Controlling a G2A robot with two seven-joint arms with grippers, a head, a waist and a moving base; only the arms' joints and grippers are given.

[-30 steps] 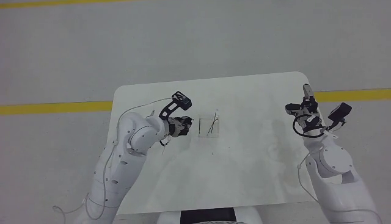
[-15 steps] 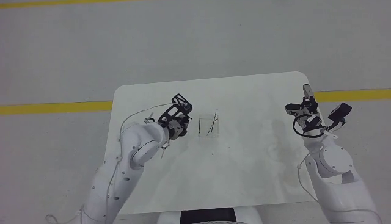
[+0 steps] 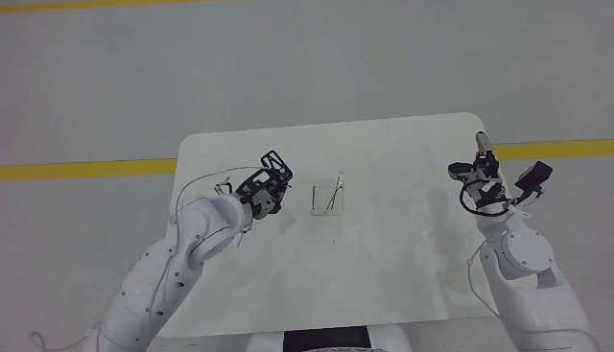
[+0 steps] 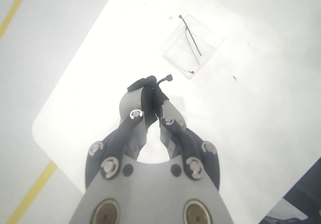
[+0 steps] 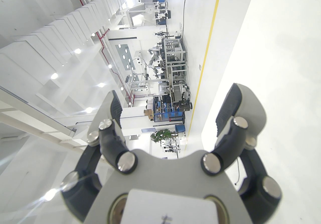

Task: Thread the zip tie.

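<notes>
L gripper point(image 4: 150, 89) pinched on zip tie point(image 4: 166, 78), head end poking out. Likely light, springy, slick (hold close behind head). R gripper point(image 5: 174, 92) wide, empty.

The left end effector point(image 4: 150, 87), on a bent arm, has its fingers pinched together on a zip tie point(image 4: 166, 77), while the right end effector point(image 5: 173, 99), held aside, is spread wide

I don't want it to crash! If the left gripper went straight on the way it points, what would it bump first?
The left gripper, shut on a zip tie, would likely meet the table just short of the tray; depth is unclear.
</notes>
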